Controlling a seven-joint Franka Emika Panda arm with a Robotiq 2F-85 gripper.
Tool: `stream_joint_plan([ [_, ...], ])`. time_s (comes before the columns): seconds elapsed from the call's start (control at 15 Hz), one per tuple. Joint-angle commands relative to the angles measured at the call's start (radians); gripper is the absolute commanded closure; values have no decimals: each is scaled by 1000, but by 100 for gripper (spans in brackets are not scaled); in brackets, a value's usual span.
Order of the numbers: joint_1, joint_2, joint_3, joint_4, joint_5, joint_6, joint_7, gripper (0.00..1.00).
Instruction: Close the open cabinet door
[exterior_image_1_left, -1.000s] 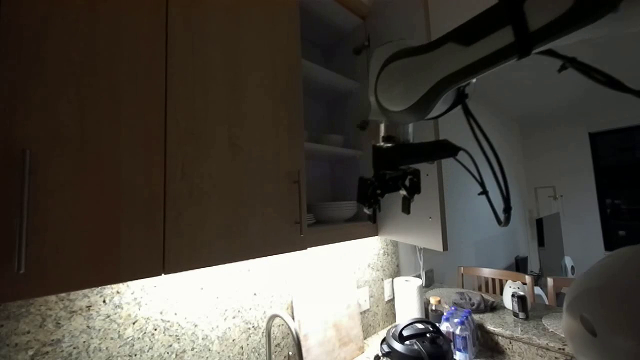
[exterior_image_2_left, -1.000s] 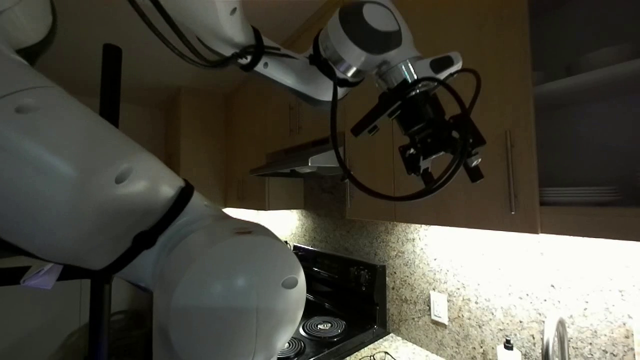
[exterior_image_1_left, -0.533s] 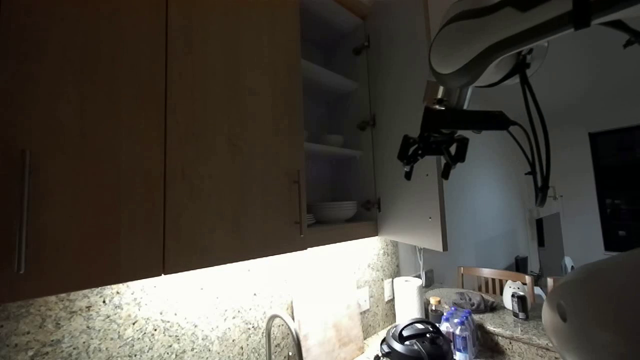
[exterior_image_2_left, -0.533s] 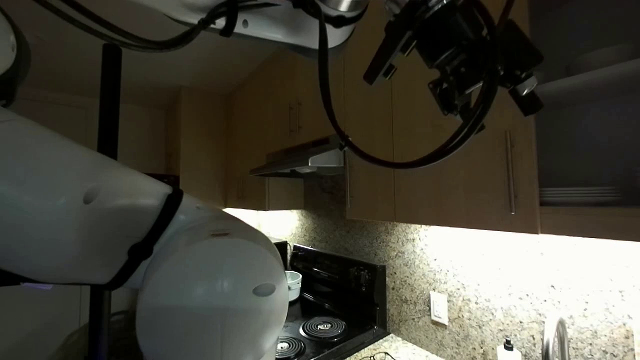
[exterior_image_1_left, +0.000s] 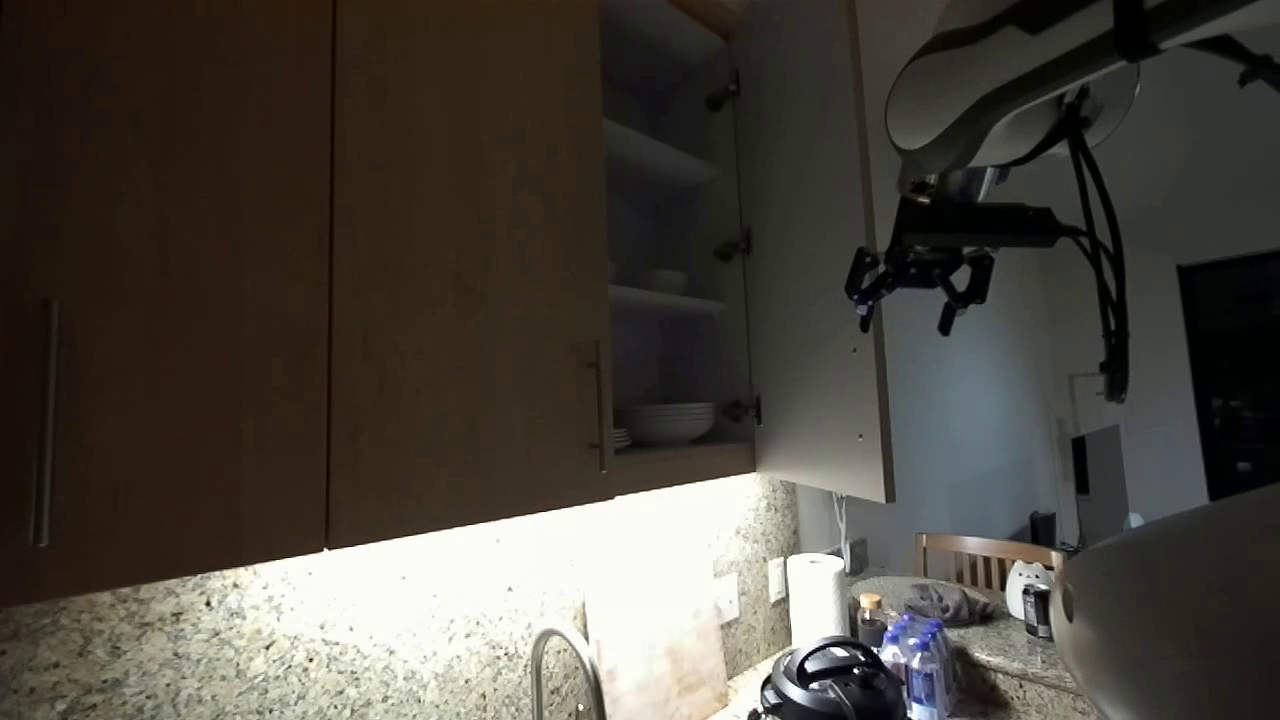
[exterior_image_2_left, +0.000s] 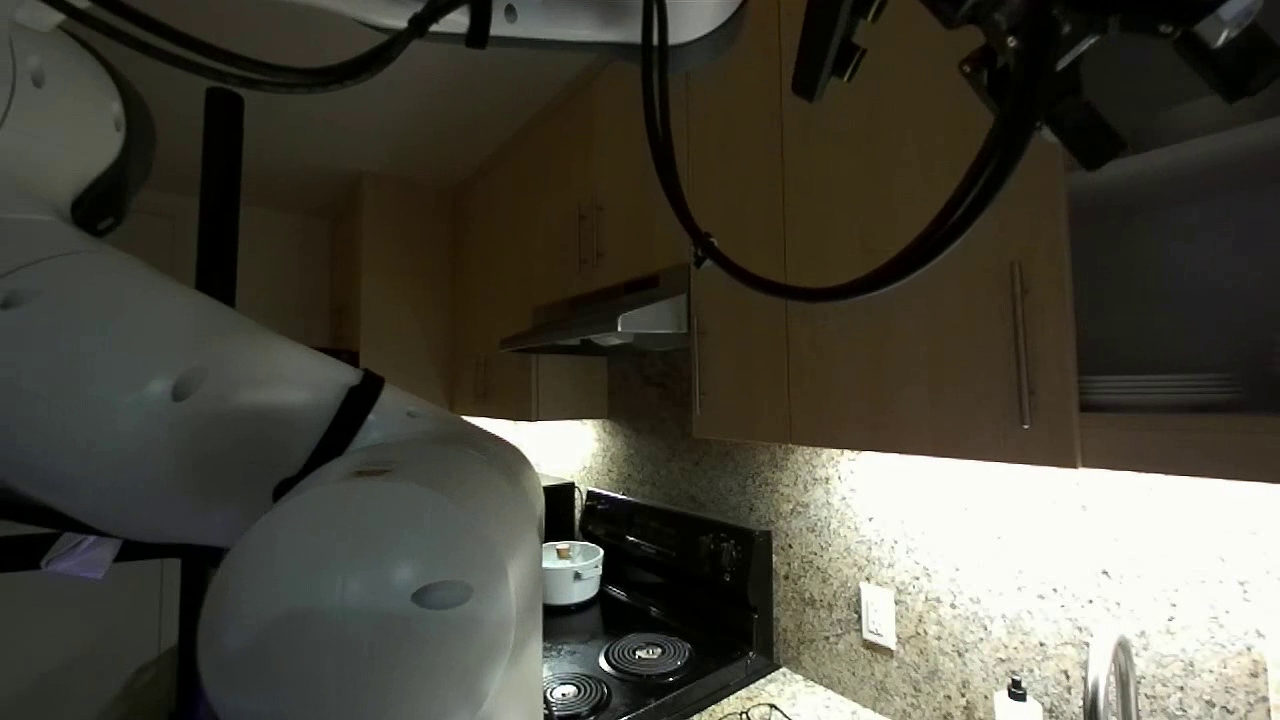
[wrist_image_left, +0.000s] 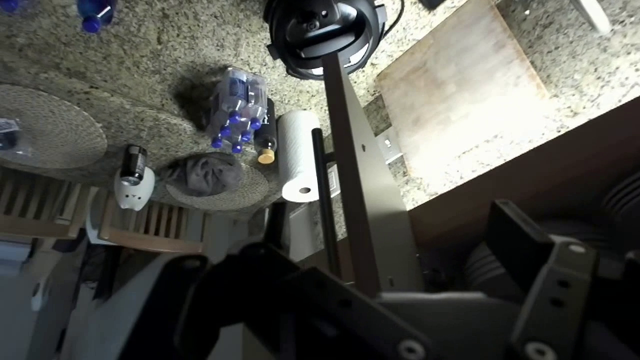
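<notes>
– One cabinet door (exterior_image_1_left: 812, 265) stands wide open, yes? Whereabouts

– At the right-hand end of the upper cabinets in an exterior view, out on its hinges (exterior_image_1_left: 732, 248) with the pale inner face showing. Beside it are the shelves (exterior_image_1_left: 660, 155), stacked bowls (exterior_image_1_left: 668, 422) at the lowest level, and next along the neighbouring door (exterior_image_1_left: 465, 250) is shut

– And the fingers (exterior_image_1_left: 866, 318)

– Spread well apart, with hold of nothing. In the wrist view the cabinet door runs edge-on through the gap between them, its dark bar handle (wrist_image_left: 326, 205) on the side of the left-hand finger. Whether either finger touches the panel I cannot tell

– The arm (exterior_image_1_left: 1010, 90)

– Reaching in from the upper right in an exterior view

– What lies below

– A speckled bench (wrist_image_left: 165, 40). It carries a black cooker (wrist_image_left: 307, 25), a paper towel roll (wrist_image_left: 297, 150), a pack of bottles (wrist_image_left: 235, 100) and, on a round woven mat (wrist_image_left: 250, 192), a crumpled grey cloth (wrist_image_left: 212, 175). A pale board (wrist_image_left: 450, 75) is propped at the back. Elsewhere, a white pot (exterior_image_2_left: 572, 575) sits on the stove (exterior_image_2_left: 660, 535)
</notes>
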Motion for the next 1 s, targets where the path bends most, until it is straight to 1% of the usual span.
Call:
stream_joint_plan([
  [0.0,-63,34,-2,34,-19,9,39,0],
  [0.07,-74,34,-10,41,-20,4,33,0],
  [0.13,-85,35,-17,47,-19,-1,29,3],
  [0.2,-92,36,-27,53,-16,-4,17,26],
  [0.33,-107,43,-44,71,-6,-9,15,30],
  [0.4,-117,49,-50,80,-3,-7,23,36],
  [0.47,-123,59,-58,90,5,-2,33,44],
  [0.6,-136,80,-63,110,18,11,61,58],
  [0.93,-149,128,-51,168,47,38,151,90],
])
